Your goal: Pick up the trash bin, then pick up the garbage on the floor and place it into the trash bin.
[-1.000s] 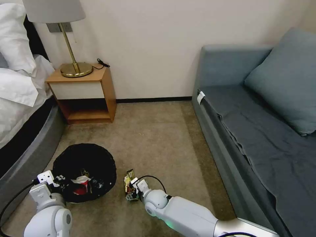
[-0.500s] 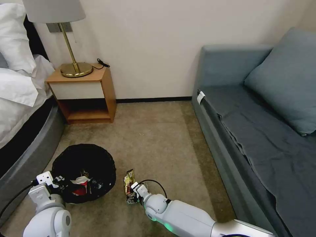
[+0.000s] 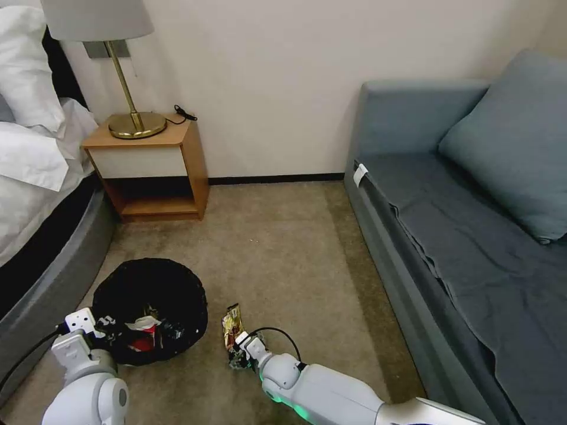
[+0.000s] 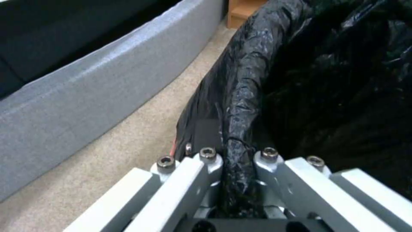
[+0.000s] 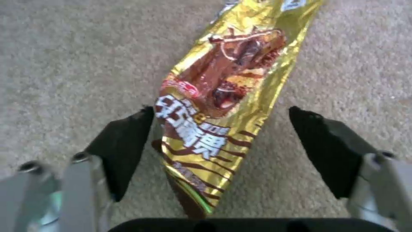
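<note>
On the carpet (image 3: 283,248) beside the bin (image 3: 150,310), the right gripper (image 5: 221,151) sits low with its fingers (image 5: 122,146) wide apart. The wrapper (image 5: 223,106) lies flat between them, its left edge against the left finger. Being thin foil, it could slide or crumple away as they close. The left gripper (image 4: 238,170) is clamped on the bin's bagged rim.

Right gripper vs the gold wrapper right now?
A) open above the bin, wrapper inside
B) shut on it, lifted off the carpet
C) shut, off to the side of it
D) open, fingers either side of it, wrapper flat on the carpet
D: in the right wrist view the right gripper is open, one black finger on each side of the gold wrapper lying flat on the carpet.
</note>
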Tool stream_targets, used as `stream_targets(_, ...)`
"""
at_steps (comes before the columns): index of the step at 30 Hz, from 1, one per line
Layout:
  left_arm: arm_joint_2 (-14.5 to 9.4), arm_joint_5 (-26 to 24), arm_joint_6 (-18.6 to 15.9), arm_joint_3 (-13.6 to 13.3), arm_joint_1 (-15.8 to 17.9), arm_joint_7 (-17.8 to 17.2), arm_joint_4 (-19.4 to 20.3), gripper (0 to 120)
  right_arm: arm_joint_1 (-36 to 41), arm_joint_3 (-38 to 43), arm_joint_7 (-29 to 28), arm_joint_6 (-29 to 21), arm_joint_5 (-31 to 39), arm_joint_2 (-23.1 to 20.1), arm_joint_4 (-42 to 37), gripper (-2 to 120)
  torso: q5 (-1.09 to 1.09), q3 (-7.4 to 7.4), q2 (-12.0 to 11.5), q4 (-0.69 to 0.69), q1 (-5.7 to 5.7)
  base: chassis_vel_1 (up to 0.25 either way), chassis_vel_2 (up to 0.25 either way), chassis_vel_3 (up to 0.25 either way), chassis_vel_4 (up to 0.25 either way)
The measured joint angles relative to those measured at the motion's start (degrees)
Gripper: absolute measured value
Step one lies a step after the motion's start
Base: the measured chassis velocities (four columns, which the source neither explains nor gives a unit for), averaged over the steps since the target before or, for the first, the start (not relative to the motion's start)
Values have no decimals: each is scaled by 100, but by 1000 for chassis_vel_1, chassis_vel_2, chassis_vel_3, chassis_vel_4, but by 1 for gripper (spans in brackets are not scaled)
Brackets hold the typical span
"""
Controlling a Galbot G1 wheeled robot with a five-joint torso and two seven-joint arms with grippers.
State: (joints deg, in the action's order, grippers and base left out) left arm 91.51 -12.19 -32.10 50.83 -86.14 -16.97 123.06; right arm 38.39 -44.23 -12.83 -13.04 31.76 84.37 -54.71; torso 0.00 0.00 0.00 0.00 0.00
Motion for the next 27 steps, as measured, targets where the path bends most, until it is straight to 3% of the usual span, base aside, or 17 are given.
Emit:
stream_targets(3,0,11,0,-3,-9,3,4,3,29,-60,54,79,-77,22,50,67,0,0,0,0,0,0,0,0,0)
stream_targets(5,0,11,1,-3,-10,4,6,3,31,-66,58,85,-86,25,58,66,0,0,0,0,0,0,0,0,0)
stream_targets(10,8,26,2,-11,-13,8,27,3,49,-93,115,177,-174,62,163,45,0,0,0,0,0,0,0,0,0)
stream_targets(23,53,98,57,-35,2,37,-30,3,56,-76,157,349,-293,80,292,30,0,0,0,0,0,0,0,0,0)
stream_targets(27,58,101,57,-42,17,40,-38,3,56,-70,180,412,-333,66,312,20,0,0,0,0,0,0,0,0,0)
